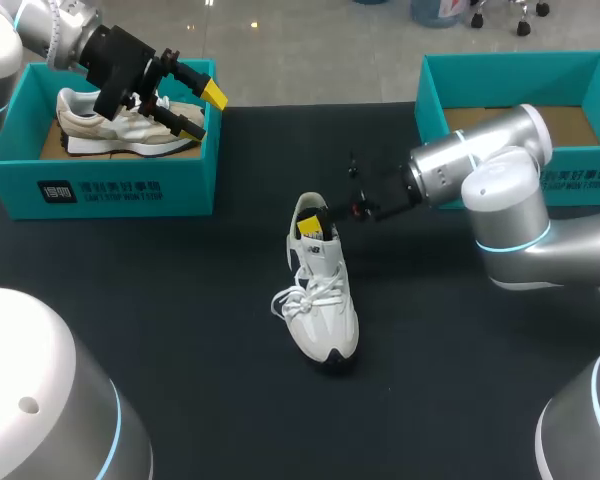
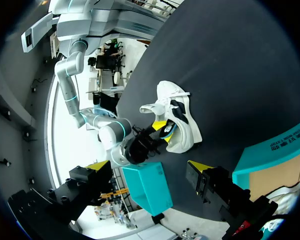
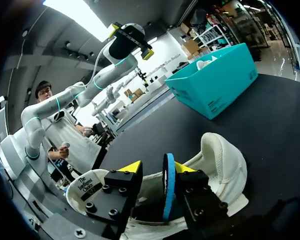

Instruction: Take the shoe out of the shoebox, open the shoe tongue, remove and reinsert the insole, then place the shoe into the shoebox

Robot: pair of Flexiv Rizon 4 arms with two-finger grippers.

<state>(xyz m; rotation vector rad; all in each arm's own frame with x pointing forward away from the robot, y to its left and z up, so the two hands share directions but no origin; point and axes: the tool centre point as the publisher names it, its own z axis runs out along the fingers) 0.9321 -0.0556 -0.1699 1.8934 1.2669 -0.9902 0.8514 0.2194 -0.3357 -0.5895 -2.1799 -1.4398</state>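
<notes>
Right claw (image 3: pixel 157 169): at the heel opening of the white shoe (image 1: pixel 325 310), fingers parted. The blue insole (image 3: pixel 168 185) stands on edge between them, against one finger and clear of the other, so it is not clamped. White shoe: upright on its sole, mid-tabletop (image 1: pixel 180 300), outside both teal boxes, laces loose. Left claw (image 1: pixel 202 110): spread wide, empty, above the left shoebox (image 1: pixel 110 185), which holds a beige shoe (image 1: pixel 100 125). Right shoebox (image 1: pixel 435 95): behind the right arm.

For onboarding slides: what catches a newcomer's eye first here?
The white shoe mid-table, with the right hand at its heel opening and a blue insole standing on edge between its fingers. Next, the open left hand above the teal shoebox holding a second shoe.
</notes>
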